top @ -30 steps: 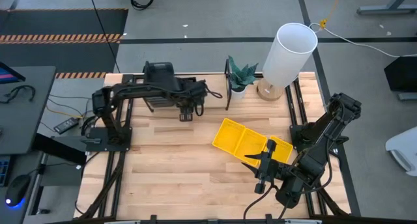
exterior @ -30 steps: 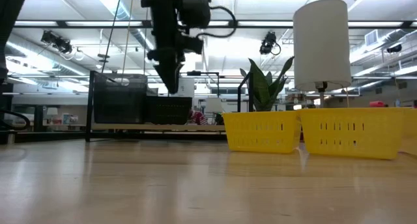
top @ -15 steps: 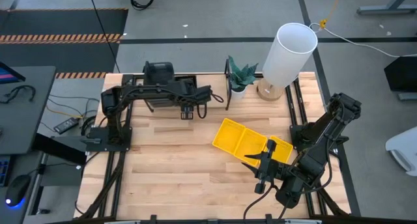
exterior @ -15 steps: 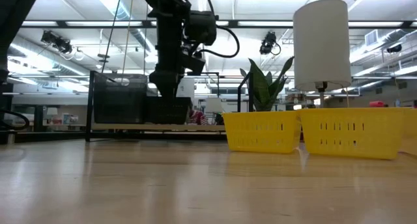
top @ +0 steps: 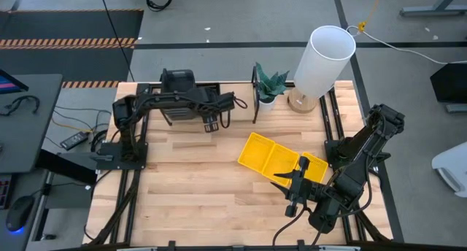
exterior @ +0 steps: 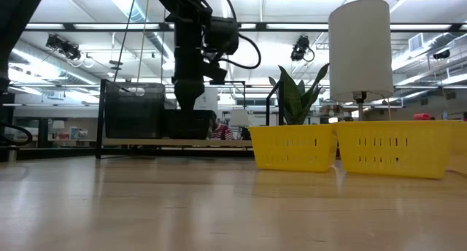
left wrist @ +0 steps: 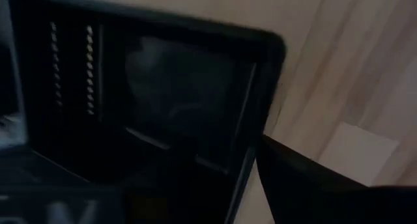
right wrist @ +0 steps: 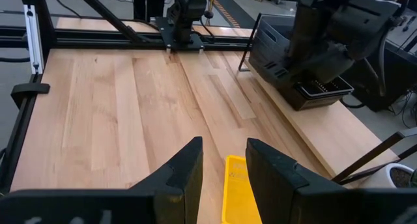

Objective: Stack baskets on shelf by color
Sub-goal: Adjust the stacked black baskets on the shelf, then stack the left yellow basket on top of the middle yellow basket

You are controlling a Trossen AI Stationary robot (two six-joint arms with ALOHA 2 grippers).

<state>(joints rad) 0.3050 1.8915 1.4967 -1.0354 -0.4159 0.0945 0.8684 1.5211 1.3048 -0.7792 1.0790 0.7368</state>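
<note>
1. Right now the left gripper hangs low over the small black slatted plastic basket at the front edge of the long light-wood shelf w/ black wire ends, at the table's far-left side.
2. Its fingers: partly apart. The high view is too dark there, and the left wrist view shows a dark basket wall w/ slots at left, very close, and light wood at right.
3. Beside that small one on the shelf sits a taller dark grey rounded-corner bin; in the right wrist view the 2 touch or nearly so.
4. Key relation: the black basket lies directly under the left gripper, long axis along the shelf. The left arm is much nearer; the right arm is well apart across the table.
5. 3 bright yellow rectangular plastic baskets lie side by side on the wooden slatted tabletop, not yet on the shelf, angled to the table edge.
6. The right gripper waits at the near-right, just beside the yellow baskets, fingers apart and holding nothing.
7. Judgement: the dark group is in hand; next move likely needs a short straight descent onto the black basket's rim, or a release if already held.
8. Risk: nudging the grey bin beside it.
</note>
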